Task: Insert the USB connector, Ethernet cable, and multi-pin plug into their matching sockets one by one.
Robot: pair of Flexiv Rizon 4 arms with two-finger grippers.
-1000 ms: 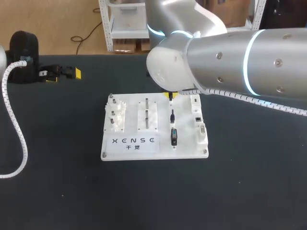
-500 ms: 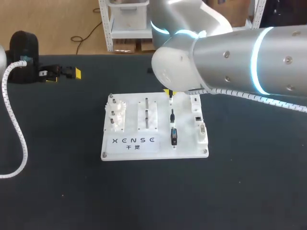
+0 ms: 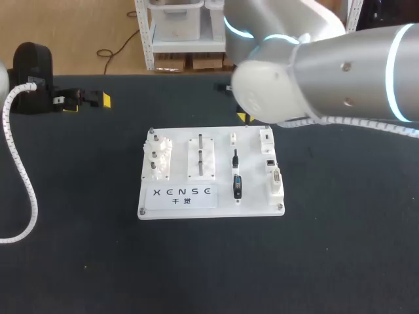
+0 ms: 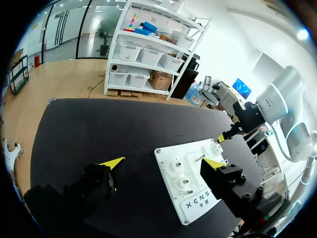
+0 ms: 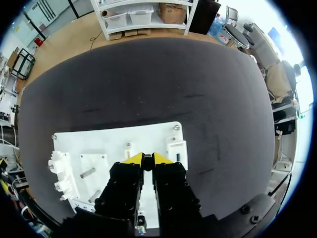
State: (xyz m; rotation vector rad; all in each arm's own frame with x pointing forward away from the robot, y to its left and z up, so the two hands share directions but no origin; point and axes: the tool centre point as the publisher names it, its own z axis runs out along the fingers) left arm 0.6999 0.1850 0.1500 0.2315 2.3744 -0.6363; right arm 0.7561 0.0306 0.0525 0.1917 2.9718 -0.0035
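Right gripper (image 5: pixel 147 157): yellow-tipped fingers closed on a small dark item, hanging over the far edge of the white plastic fixture board (image 3: pixel 252 196). Two black cable plugs (image 3: pixel 237 186) lie in line on the board, beside its white socket strip (image 3: pixel 273 176). Left gripper (image 4: pixel 163 162): fingers spread wide, empty, well off to the board's left.

I see open dark table mat (image 3: pixel 340 261) on every side of the white rectangular socket board (image 3: pixel 255 190). My bulky silver right arm (image 3: pixel 327 78) hangs beyond its far right corner. On it, white gears and pegs (image 3: pixel 159 157) and black upright plugs (image 3: pixel 237 185) stick up.
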